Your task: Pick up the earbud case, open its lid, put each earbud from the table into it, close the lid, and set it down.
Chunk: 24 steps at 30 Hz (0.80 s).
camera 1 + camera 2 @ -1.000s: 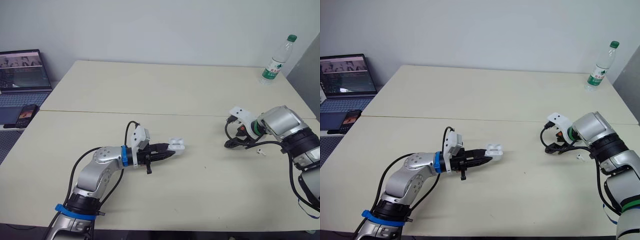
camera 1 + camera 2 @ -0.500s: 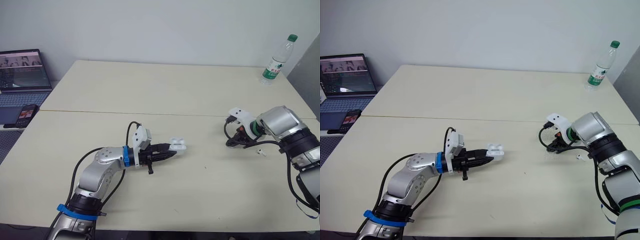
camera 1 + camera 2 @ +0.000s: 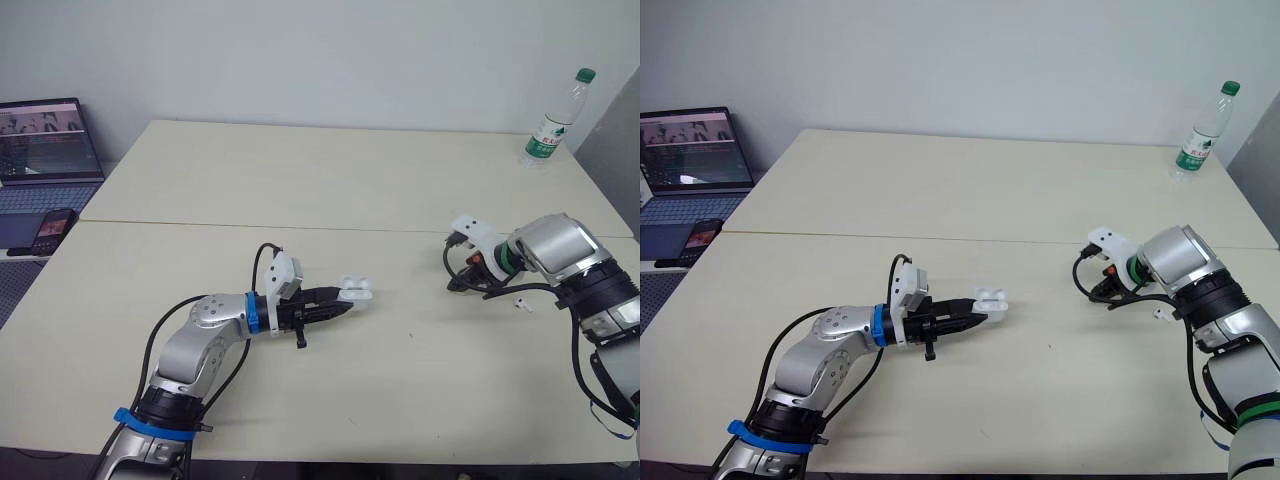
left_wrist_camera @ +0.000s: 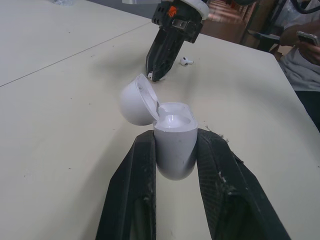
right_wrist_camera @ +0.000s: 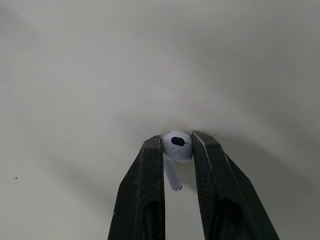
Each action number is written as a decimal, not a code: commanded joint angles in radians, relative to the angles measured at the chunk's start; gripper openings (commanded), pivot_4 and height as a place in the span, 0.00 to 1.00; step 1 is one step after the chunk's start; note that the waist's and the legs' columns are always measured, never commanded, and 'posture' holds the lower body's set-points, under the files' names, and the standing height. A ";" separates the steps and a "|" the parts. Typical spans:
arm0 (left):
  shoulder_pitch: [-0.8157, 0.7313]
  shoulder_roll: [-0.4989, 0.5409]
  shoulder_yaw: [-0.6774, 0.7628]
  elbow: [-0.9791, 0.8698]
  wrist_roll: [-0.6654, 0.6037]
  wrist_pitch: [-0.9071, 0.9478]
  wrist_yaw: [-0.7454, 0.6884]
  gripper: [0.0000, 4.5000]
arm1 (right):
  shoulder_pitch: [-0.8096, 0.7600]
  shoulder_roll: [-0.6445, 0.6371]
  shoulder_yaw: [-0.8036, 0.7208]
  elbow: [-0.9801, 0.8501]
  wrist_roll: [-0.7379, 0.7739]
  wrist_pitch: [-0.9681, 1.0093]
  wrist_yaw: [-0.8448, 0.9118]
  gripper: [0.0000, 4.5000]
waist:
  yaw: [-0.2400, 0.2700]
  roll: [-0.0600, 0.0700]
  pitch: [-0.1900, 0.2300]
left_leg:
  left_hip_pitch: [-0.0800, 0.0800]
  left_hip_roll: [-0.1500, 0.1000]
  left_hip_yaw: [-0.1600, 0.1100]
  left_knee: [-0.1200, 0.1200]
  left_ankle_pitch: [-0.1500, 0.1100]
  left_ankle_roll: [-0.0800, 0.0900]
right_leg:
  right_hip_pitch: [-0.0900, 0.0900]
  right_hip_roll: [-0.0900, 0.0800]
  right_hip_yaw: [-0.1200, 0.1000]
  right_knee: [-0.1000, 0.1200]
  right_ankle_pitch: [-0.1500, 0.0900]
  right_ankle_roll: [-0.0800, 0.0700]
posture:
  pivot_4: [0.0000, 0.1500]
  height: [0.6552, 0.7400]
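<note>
Since a second ago the right gripper [image 3: 456, 283] has edged a little leftward, toward the glossy white rounded plastic earbud case [image 4: 174, 150], while the left arm has barely stirred. At far left, off the pale beige table [image 3: 330, 180], sit one open dark laptop [image 3: 45, 140] and one black phone [image 3: 50, 230]. Next comes the left gripper [image 3: 343, 299], its two black fingers clamped on the body of that single earbud case, held just above the tabletop. Its hinged domed lid [image 4: 135, 100] is already swung open and both wells appear empty. Further right, the right gripper's fingers pinch the held earbud [image 5: 177, 146], a small white plastic bud with a short stem; whether it is quite clear of the surface I cannot tell. Just right of that the loose earbud [image 3: 519, 301], a second white one, lies on the table, making two earbuds in all. One clear plastic water bottle with a green cap [image 3: 548, 125] stands near the far right corner. The step in hand looks to be carrying the first bud across. Next it needs lining up stem-down over a well, then a gentle release.
</note>
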 commanded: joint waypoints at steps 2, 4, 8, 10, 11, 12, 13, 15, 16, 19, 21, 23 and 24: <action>-0.019 -0.033 0.022 -0.025 -0.027 -0.005 0.029 0.17 | -0.028 0.064 -0.227 -0.199 0.106 0.066 -0.064 0.10 | -0.001 0.001 0.001 | 0.000 0.000 0.000 0.000 0.000 0.000 | 0.000 0.000 0.000 0.000 0.000 0.000 | 1.00 1.00; -0.037 -0.078 0.041 -0.023 -0.030 -0.007 0.090 0.17 | -0.027 0.171 -0.388 -0.265 0.138 0.108 -0.178 0.10 | 0.000 0.001 0.001 | -0.001 0.000 -0.002 0.000 0.000 0.000 | 0.000 0.000 -0.002 0.000 0.000 0.000 | 1.00 1.00; -0.044 -0.170 0.062 -0.050 -0.021 -0.016 0.223 0.17 | -0.017 0.397 -0.642 -0.390 0.187 0.103 -0.385 0.10 | 0.003 0.001 0.000 | -0.001 0.000 -0.003 0.000 0.000 0.000 | 0.001 -0.001 -0.002 0.001 0.000 0.000 | 1.00 1.00; -0.052 -0.214 0.072 -0.046 0.002 -0.040 0.294 0.17 | -0.008 0.515 -0.744 -0.460 0.217 0.090 -0.480 0.10 | 0.003 0.001 0.000 | -0.002 0.000 -0.003 0.000 0.000 0.000 | 0.000 -0.002 -0.003 0.000 0.000 0.000 | 1.00 1.00; -0.065 -0.243 0.078 -0.035 0.017 -0.058 0.341 0.17 | 0.004 0.585 -0.789 -0.503 0.236 0.077 -0.531 0.10 | 0.003 0.001 0.000 | -0.002 -0.001 -0.003 0.000 0.000 0.000 | 0.000 -0.002 -0.003 0.001 0.000 0.000 | 1.00 1.00; -0.079 -0.272 0.084 -0.025 0.027 -0.073 0.384 0.17 | 0.018 0.653 -0.828 -0.542 0.250 0.048 -0.584 0.10 | 0.003 0.001 0.000 | -0.003 -0.001 -0.004 0.000 0.000 0.000 | 0.000 -0.002 -0.004 0.001 0.000 0.000 | 1.00 1.00; -0.090 -0.294 0.087 -0.016 0.036 -0.079 0.416 0.17 | 0.030 0.708 -0.855 -0.570 0.260 0.021 -0.628 0.10 | 0.003 0.001 0.000 | -0.003 -0.001 -0.004 0.000 0.000 0.000 | 0.000 -0.002 -0.004 0.000 0.000 0.000 | 1.00 1.00; -0.099 -0.314 0.085 -0.007 0.048 -0.088 0.444 0.17 | 0.045 0.770 -0.881 -0.602 0.277 -0.011 -0.688 0.10 | 0.003 0.001 0.000 | -0.004 -0.001 -0.005 0.000 0.000 0.000 | -0.001 -0.003 -0.005 0.000 0.000 0.000 | 1.00 1.00; -0.103 -0.323 0.083 -0.003 0.053 -0.094 0.454 0.17 | 0.055 0.802 -0.888 -0.619 0.292 -0.038 -0.710 0.10 | 0.003 0.001 0.000 | -0.004 -0.001 -0.005 0.000 0.000 0.000 | -0.001 -0.003 -0.005 0.000 0.000 0.000 | 1.00 1.00; -0.113 -0.363 0.082 -0.001 0.047 -0.103 0.489 0.17 | 0.105 0.883 -0.871 -0.675 0.320 -0.121 -0.771 0.10 | 0.002 0.001 0.000 | -0.004 -0.002 -0.004 0.000 0.000 0.000 | -0.001 -0.003 -0.005 0.000 0.001 0.000 | 1.00 1.00; -0.117 -0.377 0.084 0.000 0.043 -0.111 0.500 0.17 | 0.144 0.912 -0.843 -0.701 0.332 -0.155 -0.794 0.10 | 0.001 0.001 0.000 | -0.004 -0.002 -0.004 0.000 0.000 0.000 | -0.001 -0.003 -0.005 0.000 0.001 0.000 | 1.00 1.00; -0.121 -0.387 0.091 0.000 0.037 -0.110 0.509 0.17 | 0.214 0.922 -0.778 -0.734 0.328 -0.212 -0.788 0.10 | 0.001 0.001 0.000 | -0.004 -0.002 -0.004 -0.001 0.000 0.000 | -0.001 -0.003 -0.005 0.000 0.001 0.000 | 1.00 1.00; -0.124 -0.390 0.097 0.000 0.032 -0.105 0.514 0.17 | 0.244 0.923 -0.751 -0.746 0.331 -0.235 -0.785 0.10 | 0.001 0.001 0.000 | -0.004 -0.002 -0.004 0.000 0.000 0.000 | -0.001 -0.003 -0.005 0.000 0.001 0.000 | 1.00 1.00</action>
